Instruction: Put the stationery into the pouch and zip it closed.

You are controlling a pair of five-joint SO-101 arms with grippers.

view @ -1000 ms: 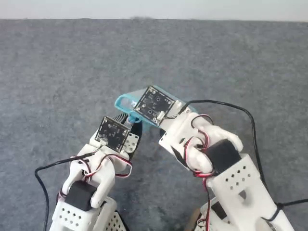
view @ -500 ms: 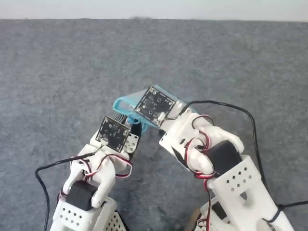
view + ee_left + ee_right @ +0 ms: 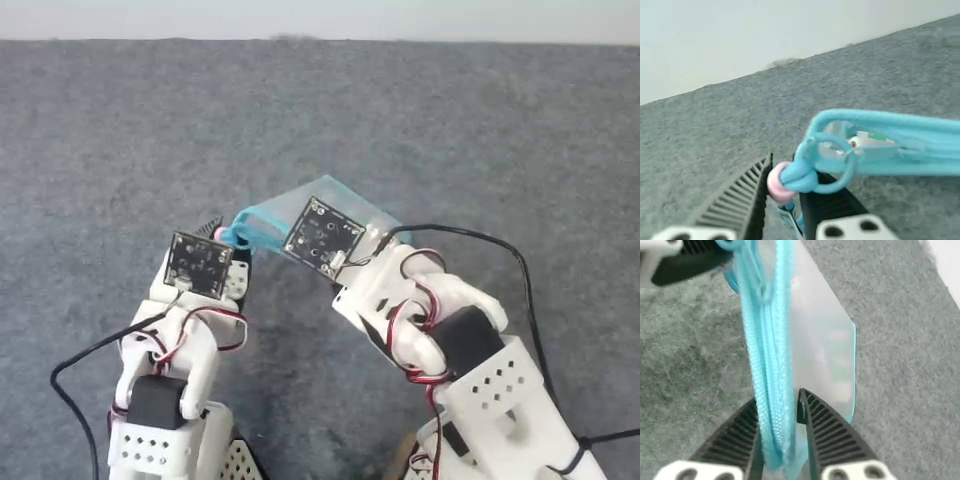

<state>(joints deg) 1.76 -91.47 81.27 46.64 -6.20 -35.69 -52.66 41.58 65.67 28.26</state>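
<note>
- Translucent blue pouch (image 3: pixel 345 200): contents blurred, partly hidden behind the right claw (image 3: pixel 779 400), which is clamped on its zip edge.
- Left claw (image 3: pixel 786 171) pinches the zip pull (image 3: pixel 801 178).
- Grey bench (image 3: pixel 120 130), pale wall (image 3: pixel 715 35) behind.

no legible text, labels, brands or numbers anywhere, small markings inside the pouch (image 3: pixel 332 193) unreadable

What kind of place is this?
Probably a robotics lab bench: a grey felt-covered table, a plain white wall, and a left arm and right arm holding a blue pouch.
</note>
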